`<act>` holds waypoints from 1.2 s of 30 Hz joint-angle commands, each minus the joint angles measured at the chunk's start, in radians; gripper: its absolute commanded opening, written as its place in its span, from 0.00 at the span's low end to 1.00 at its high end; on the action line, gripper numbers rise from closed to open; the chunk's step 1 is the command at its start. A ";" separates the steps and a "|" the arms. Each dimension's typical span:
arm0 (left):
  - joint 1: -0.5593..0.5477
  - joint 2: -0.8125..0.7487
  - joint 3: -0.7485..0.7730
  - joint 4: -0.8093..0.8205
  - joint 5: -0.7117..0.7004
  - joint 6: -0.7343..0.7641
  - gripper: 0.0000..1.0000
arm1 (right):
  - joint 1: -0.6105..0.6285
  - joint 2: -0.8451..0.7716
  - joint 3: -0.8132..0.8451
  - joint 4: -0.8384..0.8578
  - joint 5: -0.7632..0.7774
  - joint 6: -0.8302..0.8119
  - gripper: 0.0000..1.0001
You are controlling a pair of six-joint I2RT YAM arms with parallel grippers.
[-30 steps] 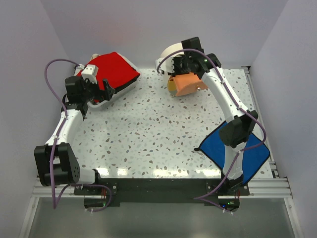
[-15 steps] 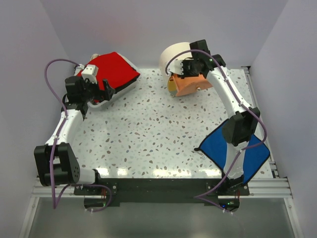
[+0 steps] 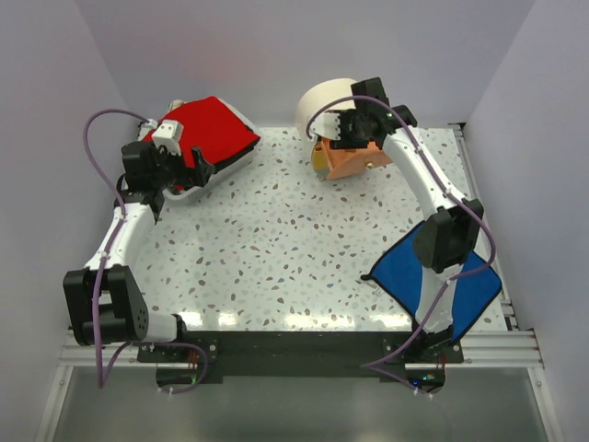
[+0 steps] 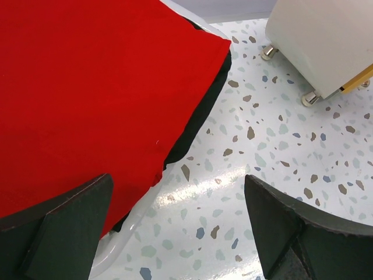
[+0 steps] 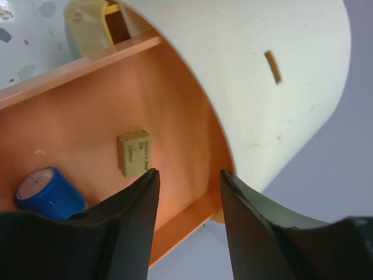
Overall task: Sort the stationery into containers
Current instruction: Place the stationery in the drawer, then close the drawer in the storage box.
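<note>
Right gripper [image 5: 187,178], spread and empty, over the orange drawer [image 5: 70,111] at the far edge; tan cube [image 5: 135,153] inside. Next, likely: push drawer shut. Left gripper [image 4: 178,204] spread

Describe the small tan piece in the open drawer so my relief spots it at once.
Find the cream drum at the far edge of the table, its orange drawer pulled out. Two things lie on the drawer floor: the tan cube is the squarish block with faint print, apart from the round blue stub.
</note>
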 commanded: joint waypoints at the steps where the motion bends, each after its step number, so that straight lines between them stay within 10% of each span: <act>1: -0.019 0.011 0.025 0.057 0.014 -0.017 0.99 | -0.017 -0.135 0.019 0.135 0.025 0.126 0.50; 5: -0.030 0.016 0.026 0.059 0.019 -0.021 0.99 | -0.020 -0.228 -0.057 0.188 0.022 0.204 0.40; 8: -0.038 0.016 0.023 0.057 0.019 -0.021 0.99 | -0.020 -0.320 -0.150 0.168 -0.007 0.250 0.00; 17: -0.050 0.010 0.019 0.054 0.013 -0.017 0.99 | -0.078 -0.239 -0.146 -0.318 -0.293 0.485 0.00; 36: -0.050 -0.024 -0.007 0.019 -0.007 0.011 0.99 | -0.078 -0.115 -0.117 -0.067 -0.244 0.528 0.00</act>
